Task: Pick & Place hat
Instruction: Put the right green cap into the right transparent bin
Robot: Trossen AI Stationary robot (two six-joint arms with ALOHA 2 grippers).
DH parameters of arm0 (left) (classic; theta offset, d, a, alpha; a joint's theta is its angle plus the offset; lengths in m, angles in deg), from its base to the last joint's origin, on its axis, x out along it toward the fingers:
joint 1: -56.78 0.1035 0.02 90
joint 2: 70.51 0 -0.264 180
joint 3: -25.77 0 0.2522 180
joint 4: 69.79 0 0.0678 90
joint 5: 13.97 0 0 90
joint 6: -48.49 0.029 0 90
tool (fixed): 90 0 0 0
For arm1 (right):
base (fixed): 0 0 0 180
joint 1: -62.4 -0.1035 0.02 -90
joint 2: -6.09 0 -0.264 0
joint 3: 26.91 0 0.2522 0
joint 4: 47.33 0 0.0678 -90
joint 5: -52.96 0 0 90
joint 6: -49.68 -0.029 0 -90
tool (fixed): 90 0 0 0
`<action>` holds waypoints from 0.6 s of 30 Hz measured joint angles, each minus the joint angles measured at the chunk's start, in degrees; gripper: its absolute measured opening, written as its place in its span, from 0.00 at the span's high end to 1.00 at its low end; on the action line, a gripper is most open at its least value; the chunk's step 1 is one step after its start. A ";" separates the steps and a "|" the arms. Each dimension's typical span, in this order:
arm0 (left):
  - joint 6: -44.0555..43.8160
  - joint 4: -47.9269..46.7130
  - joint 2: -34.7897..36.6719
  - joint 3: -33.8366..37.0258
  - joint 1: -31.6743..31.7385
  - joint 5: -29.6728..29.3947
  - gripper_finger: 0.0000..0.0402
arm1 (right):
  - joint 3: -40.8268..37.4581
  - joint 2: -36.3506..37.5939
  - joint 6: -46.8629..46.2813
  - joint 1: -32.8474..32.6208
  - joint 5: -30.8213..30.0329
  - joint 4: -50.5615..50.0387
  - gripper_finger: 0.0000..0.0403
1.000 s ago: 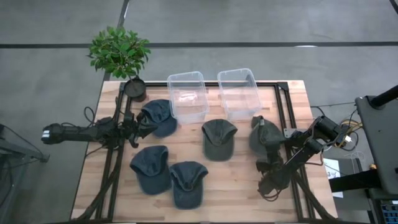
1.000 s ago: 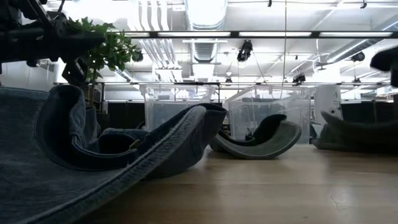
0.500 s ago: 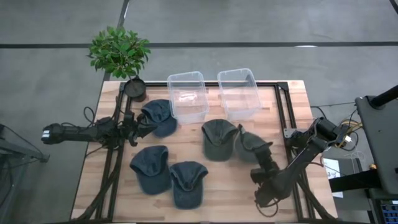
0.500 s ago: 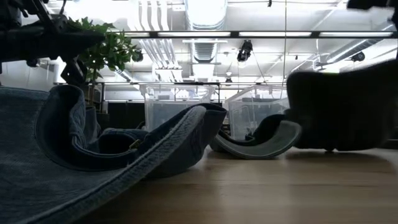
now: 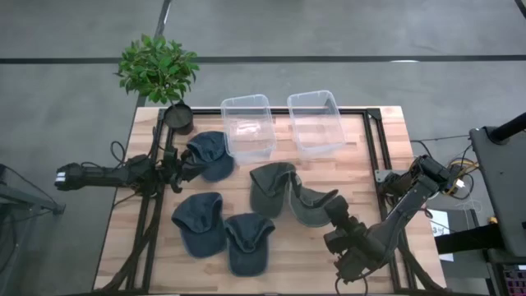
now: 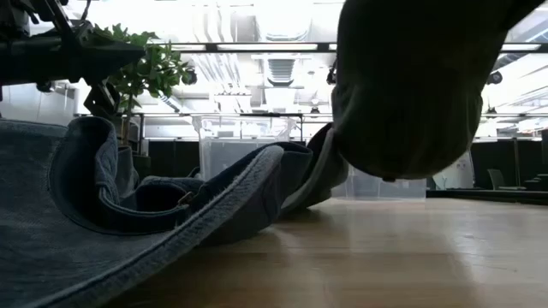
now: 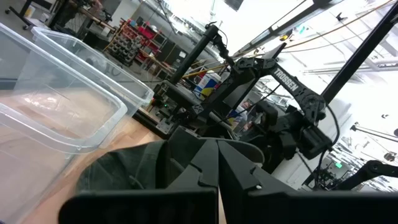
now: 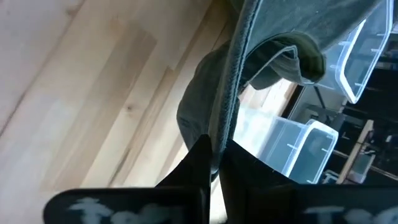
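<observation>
Carrying an olive cap across the table, right arm doing the work

I'm holding the olive cap (image 5: pixel 311 205) by its brim with my right gripper (image 5: pixel 330 212), fingers pinched tight on the fabric edge, so the brim sits right between the jaws and the crown hangs off to the side. It's up off the wooden table (image 5: pixel 312 259), hanging low right against the second olive cap (image 5: pixel 269 187). The trick, I reckon, is lifting higher before swinging toward the clear bins (image 5: pixel 315 122), since the dangling crown could snag that neighbour and drag it along. My left gripper (image 5: pixel 182 168) is parked at a blue cap (image 5: pixel 209 154) near the other bin (image 5: pixel 247 127); its jaws are shut.
</observation>
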 joint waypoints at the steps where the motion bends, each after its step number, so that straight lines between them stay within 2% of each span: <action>1: 0.00 0.00 0.00 0.00 -0.02 0.00 1.00 | 0.43 0.02 0.22 0.35 0.00 0.01 0.97; 13: -0.05 -0.83 -0.09 0.00 -0.01 0.03 1.00 | 4.80 2.42 8.79 2.91 -2.20 -0.05 0.97; 18: -0.02 -0.98 -0.11 0.00 -0.01 0.02 1.00 | 7.09 4.70 11.87 2.93 -10.16 -0.01 0.97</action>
